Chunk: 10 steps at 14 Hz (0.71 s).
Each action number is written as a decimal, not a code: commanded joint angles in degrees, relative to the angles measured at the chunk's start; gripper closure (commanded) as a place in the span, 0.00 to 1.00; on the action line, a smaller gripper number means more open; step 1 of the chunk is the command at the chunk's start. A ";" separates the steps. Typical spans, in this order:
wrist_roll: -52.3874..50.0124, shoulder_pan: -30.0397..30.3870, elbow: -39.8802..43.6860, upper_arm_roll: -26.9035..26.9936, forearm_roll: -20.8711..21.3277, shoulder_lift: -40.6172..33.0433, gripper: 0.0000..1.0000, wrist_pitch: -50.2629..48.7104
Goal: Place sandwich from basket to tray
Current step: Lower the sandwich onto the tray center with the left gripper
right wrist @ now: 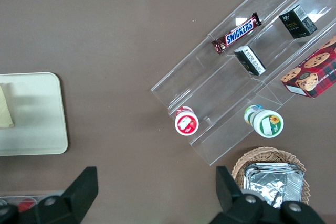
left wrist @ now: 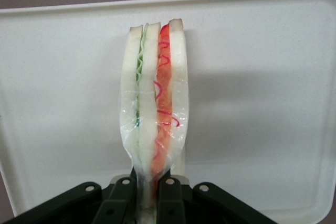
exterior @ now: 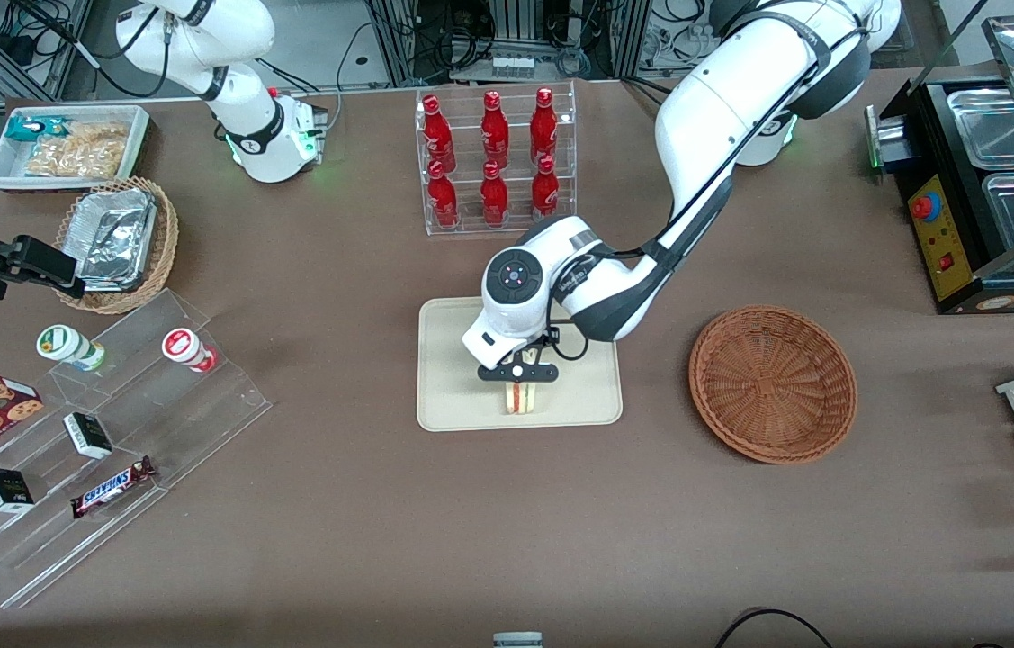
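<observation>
The gripper [exterior: 520, 381] is over the tray [exterior: 453, 360], and it is pinching the sandwich [exterior: 520, 398] between its two black fingers [left wrist: 123, 203]. The sandwich stands up on its edge on the tray, at the side of the tray nearer to the front camera. In the left wrist view you can see the sandwich [left wrist: 155, 108] up close: white bread, a green layer and a red layer, all in clear wrap, with the cream tray [left wrist: 262, 77] under it. The round brown basket [exterior: 773, 383] sits on the brown worktop [exterior: 336, 522] beside the tray, toward the working arm's end, and there is nothing inside it. Farther from the front camera than the tray is a clear rack with red bottles [exterior: 494, 157]. Toward the parked arm's end of the worktop there are clear steps with a Snickers bar [exterior: 112, 486], and a lighter basket with foil containers [exterior: 117, 238].
</observation>
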 commanded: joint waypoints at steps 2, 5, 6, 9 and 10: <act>-1.34 -1.12 2.97 0.80 1.39 0.88 0.66 -0.06; -2.82 -1.20 2.97 0.80 1.48 0.88 0.09 0.02; -4.22 -1.20 2.89 0.80 1.48 0.88 0.00 0.63; -4.85 -1.12 2.97 0.80 1.57 0.62 0.00 1.08; -4.68 -0.94 2.97 0.89 1.48 0.27 0.00 0.99</act>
